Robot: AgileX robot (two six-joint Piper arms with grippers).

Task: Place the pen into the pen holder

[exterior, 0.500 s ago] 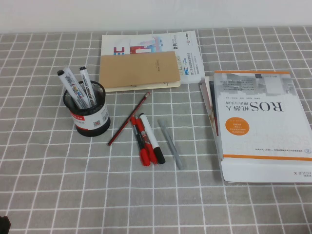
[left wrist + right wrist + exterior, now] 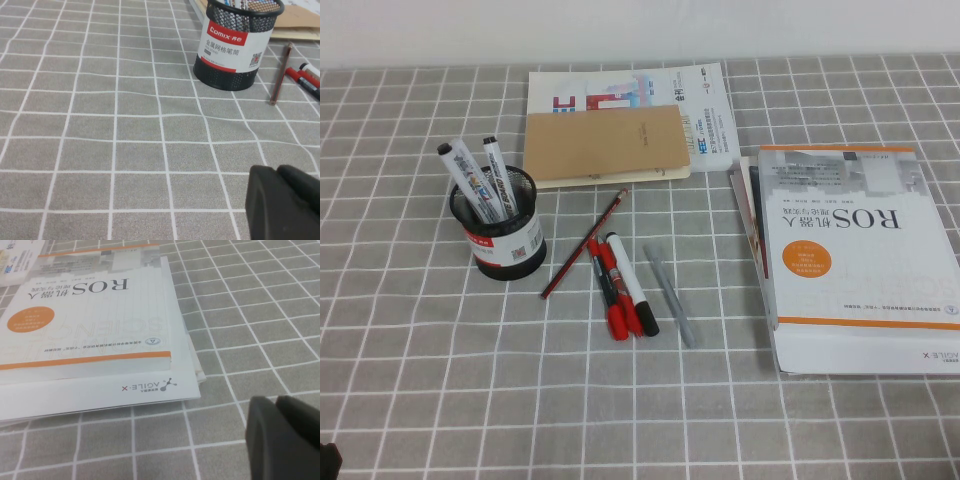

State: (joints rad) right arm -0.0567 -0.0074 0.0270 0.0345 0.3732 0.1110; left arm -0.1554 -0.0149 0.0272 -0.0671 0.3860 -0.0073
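The slim grey translucent pen [image 2: 670, 297] lies flat on the cloth, just right of the marker cluster and apart from it. The black mesh pen holder [image 2: 498, 228] with a red-and-white label stands to the left with two markers in it; it also shows in the left wrist view [image 2: 235, 50]. My left gripper [image 2: 277, 172] is shut and empty, low over the cloth near the front left, well short of the holder. My right gripper [image 2: 276, 402] is shut and empty, near the front right by the book stack. The pen shows in neither wrist view.
A red pencil [image 2: 585, 243], red markers [image 2: 607, 292] and a white black-capped marker [image 2: 632, 285] lie between holder and pen. A ROS book [image 2: 850, 235] on a stack sits at the right. A brown notebook [image 2: 605, 145] on papers lies at the back.
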